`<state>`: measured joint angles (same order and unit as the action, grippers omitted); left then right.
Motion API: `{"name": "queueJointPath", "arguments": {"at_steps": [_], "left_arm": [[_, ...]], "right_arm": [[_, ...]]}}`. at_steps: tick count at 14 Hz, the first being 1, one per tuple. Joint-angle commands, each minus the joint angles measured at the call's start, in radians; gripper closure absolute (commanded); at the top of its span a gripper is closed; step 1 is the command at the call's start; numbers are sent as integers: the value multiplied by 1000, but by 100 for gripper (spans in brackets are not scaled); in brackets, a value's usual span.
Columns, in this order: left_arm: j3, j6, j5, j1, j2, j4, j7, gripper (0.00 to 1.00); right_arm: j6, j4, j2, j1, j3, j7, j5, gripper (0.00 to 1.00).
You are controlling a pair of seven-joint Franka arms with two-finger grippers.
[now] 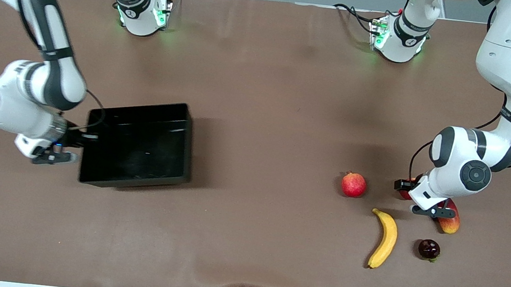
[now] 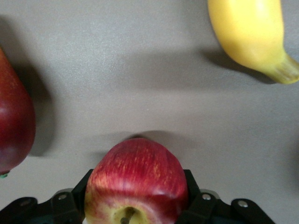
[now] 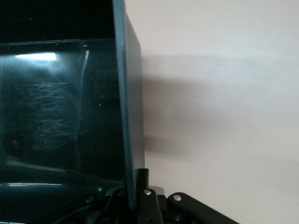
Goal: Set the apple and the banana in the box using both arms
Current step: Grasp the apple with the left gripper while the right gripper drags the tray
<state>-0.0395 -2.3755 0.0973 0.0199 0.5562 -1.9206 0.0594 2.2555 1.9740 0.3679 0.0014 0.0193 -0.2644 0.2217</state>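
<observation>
The apple [image 2: 135, 182], red with a yellowish stem dimple, rests on the table with the black fingers [image 2: 189, 186] of my left gripper [image 2: 136, 196] pressed against both its sides. From the front, that left gripper [image 1: 418, 196] hides most of the apple [image 1: 406, 194]. The yellow banana [image 1: 384, 239] lies nearer the front camera than the apple, and its tip [image 2: 252, 37] also shows in the left wrist view. The black box [image 1: 135, 183] sits toward the right arm's end of the table. My right gripper [image 1: 79, 139] is shut on the box's side wall [image 3: 128, 116], with its fingers [image 3: 148, 196] on either side.
A pink-red round fruit [image 1: 353, 184] lies beside the apple, toward the box. A red-yellow mango [image 1: 449, 222] lies partly under the left hand and also shows as a dark red mango [image 2: 14, 126] in the left wrist view. A dark round fruit [image 1: 428, 249] sits beside the banana.
</observation>
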Motion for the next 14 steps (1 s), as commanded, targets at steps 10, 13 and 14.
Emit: {"name": "queueJointPath", "arguments": {"at_steps": [10, 13, 14], "left_arm": [[-69, 177, 7, -8, -88, 106, 8, 100], [-91, 290, 2, -9, -108, 167, 11, 100], [-100, 324, 2, -9, -116, 184, 11, 100]], "right_arm": [[-8, -115, -86, 633, -10, 761, 25, 100], [3, -150, -12, 727, -12, 890, 16, 100], [4, -170, 21, 748, -13, 913, 13, 100]]}}
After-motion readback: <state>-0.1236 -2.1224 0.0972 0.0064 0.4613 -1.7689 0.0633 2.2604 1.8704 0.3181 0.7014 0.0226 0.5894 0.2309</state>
